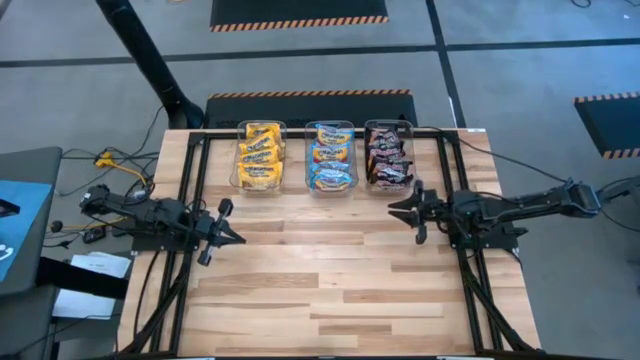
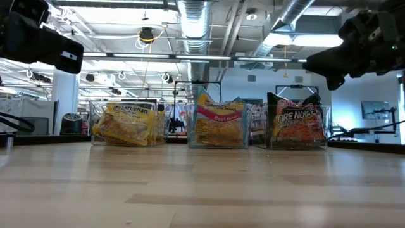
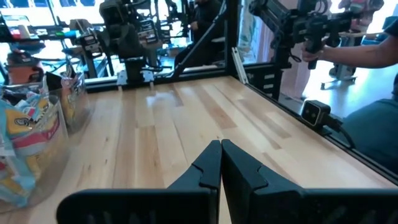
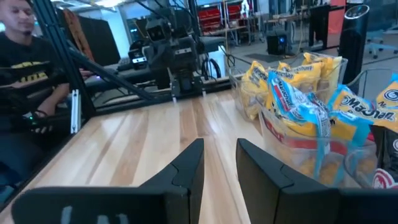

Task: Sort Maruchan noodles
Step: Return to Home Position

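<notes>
The Maruchan noodles fill three clear bins along the table's far edge. The yellow-orange packets (image 1: 261, 155) are in the left bin, the light blue ones (image 1: 331, 158) in the middle, and the black-red ones (image 1: 387, 155) in the right. In the low view the packets (image 2: 218, 123) stand on edge inside the bins. My left gripper (image 1: 238, 240) hovers shut over the table's left half, pointing level toward the right, its fingers (image 3: 221, 149) together. My right gripper (image 1: 393, 208) hovers open near the black-red bin, pointing left, with nothing between its fingers (image 4: 219, 149).
Bare wooden tabletop (image 1: 320, 270) lies between the grippers and toward the near edge. Black frame rails (image 1: 195, 180) run along the table's sides. A small camera (image 3: 314, 112) sits at the near edge. A person (image 4: 25, 68) sits beyond the table's near edge.
</notes>
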